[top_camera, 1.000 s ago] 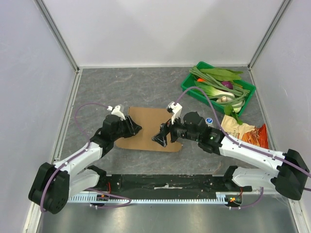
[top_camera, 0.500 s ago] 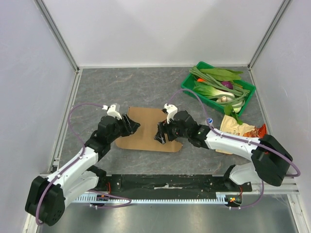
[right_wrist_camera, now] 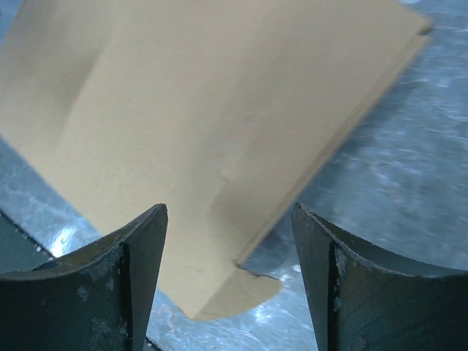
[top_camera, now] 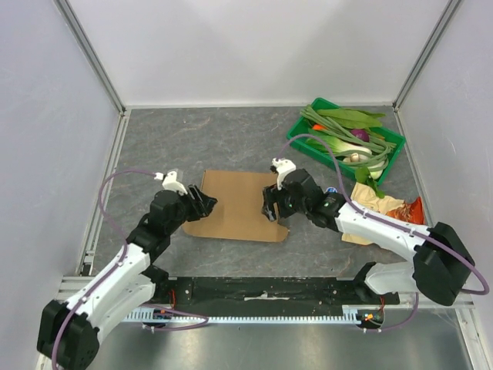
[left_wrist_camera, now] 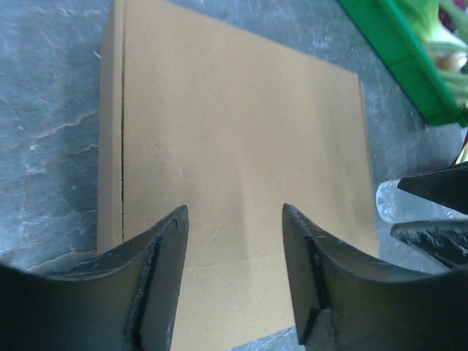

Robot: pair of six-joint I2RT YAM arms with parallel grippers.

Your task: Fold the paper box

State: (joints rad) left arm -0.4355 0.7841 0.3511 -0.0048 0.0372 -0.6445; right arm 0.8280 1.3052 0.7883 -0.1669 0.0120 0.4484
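Note:
The paper box (top_camera: 235, 206) lies flat on the grey table as a plain brown cardboard blank. My left gripper (top_camera: 206, 202) hovers at its left edge, open. In the left wrist view the box (left_wrist_camera: 241, 146) fills the space beyond the open left gripper (left_wrist_camera: 234, 212), with nothing between the fingers. My right gripper (top_camera: 269, 206) sits over the box's right edge, open. In the right wrist view the right gripper (right_wrist_camera: 230, 212) frames the box's (right_wrist_camera: 205, 110) corner and a rounded tab (right_wrist_camera: 241, 292); the corner looks slightly raised off the table.
A green tray (top_camera: 295, 136) of vegetables stands at the back right. A tan-and-orange snack bag (top_camera: 385, 210) lies right of the right arm, with a small blue-and-white cap (top_camera: 332, 191) beside it. White walls enclose the table on three sides.
The right gripper has shifted right to the box's right edge. The left gripper has drawn back slightly left and its jaws have widened.

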